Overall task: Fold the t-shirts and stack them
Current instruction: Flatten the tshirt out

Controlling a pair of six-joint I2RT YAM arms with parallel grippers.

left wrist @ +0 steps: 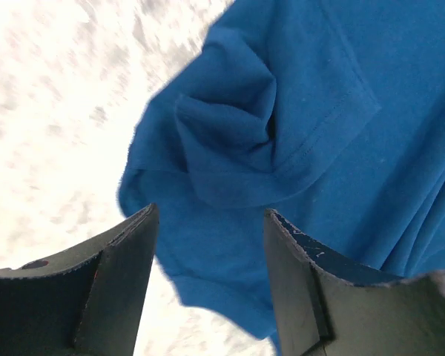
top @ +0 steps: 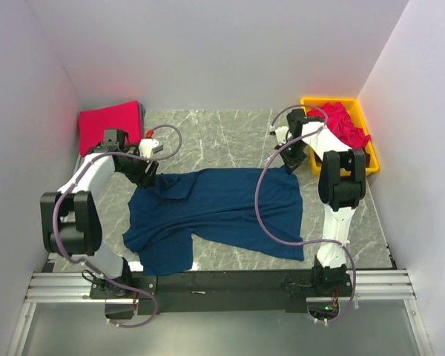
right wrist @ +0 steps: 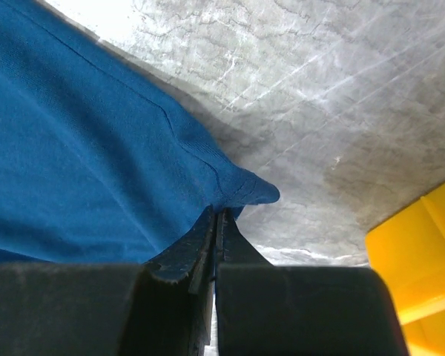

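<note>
The navy t-shirt (top: 222,208) lies spread across the middle of the marble worktop (top: 222,133). It is mostly flat but unfolded, with one rumpled sleeve (left wrist: 237,133) at its far left and its near left part hanging toward the table's front edge.

The left tool (top: 150,180) hovers just above that rumpled sleeve. It is released: in the left wrist view its fingers (left wrist: 119,252) stand apart with nothing between them and the cloth lies below. The right tool (top: 291,159) is clenched on the shirt's far right corner, and the right wrist view shows the hemmed edge pinched between its closed tips (right wrist: 216,215), close to the yellow bin (top: 371,159).

Progress looks early. One red t-shirt (top: 110,119) sits folded on top of a dark blue one in the far left corner of the worktop and they read as the start of the stack. The navy shirt shows no fold at all, so flattening, folding and moving it to the stack all remain. A heap of red-pink and dark brown t-shirts (top: 345,122) lies in the bin, unfolded, and how many there are cannot be told. Most of the work appears to lie ahead.
</note>
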